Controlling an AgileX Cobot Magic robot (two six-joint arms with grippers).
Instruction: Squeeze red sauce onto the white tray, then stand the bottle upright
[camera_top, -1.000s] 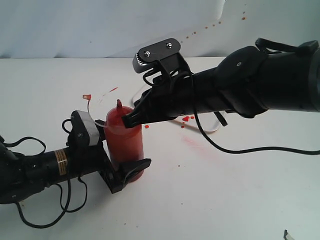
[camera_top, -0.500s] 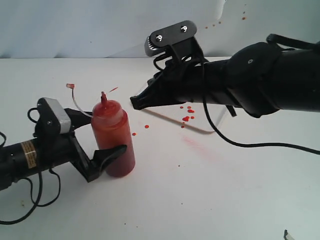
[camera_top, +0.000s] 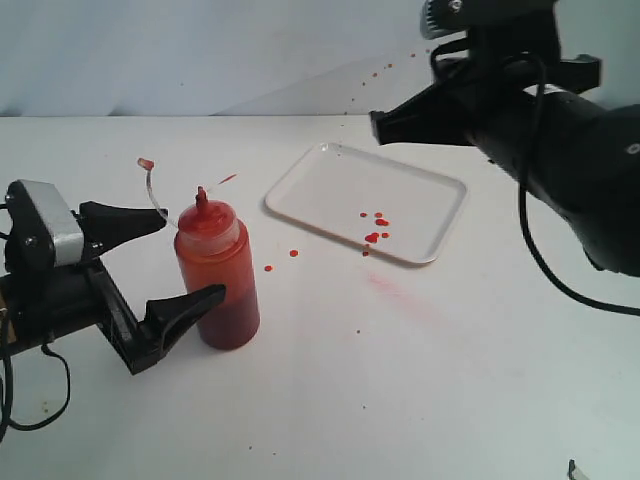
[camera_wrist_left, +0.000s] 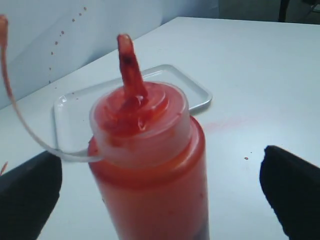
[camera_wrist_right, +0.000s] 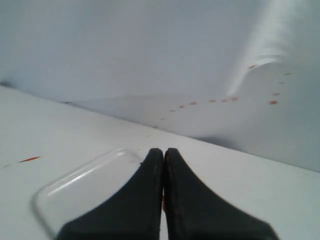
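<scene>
**Left gripper wide open around the upright bottle**

Left gripper (camera_top: 195, 255) has its jaws fully spread, one finger on each side of the bottle (camera_top: 218, 290). The left wrist view shows a clear gap between the bottle and each finger, so nothing is clamped.

1. The bottle stands upright on the bench (camera_top: 450, 380), left of centre, with dark red sauce inside. Its nozzle (camera_top: 201, 200) points up, and its tethered cap (camera_top: 146, 163) hangs off to the side on a thin strap.
2. The white tray (camera_top: 330, 185) lies flat, well apart from the bottle, to the right and farther back. The red sauce (camera_top: 372, 237) sits as a small cluster of drops near the tray's near rim.
3. Stray red drops (camera_top: 293, 253) mark the bench between bottle and tray. A faint pink smear (camera_top: 390, 290) lies just in front of the tray.
4. Nothing stands between the bottle and the tray.

Arm pose: the left arm comes in low from the left edge, roughly level with the bench. The right arm reaches in from the upper right, raised above the tray's far end. The right gripper (camera_wrist_right: 163, 152) has its fingers pressed together and is empty.
</scene>
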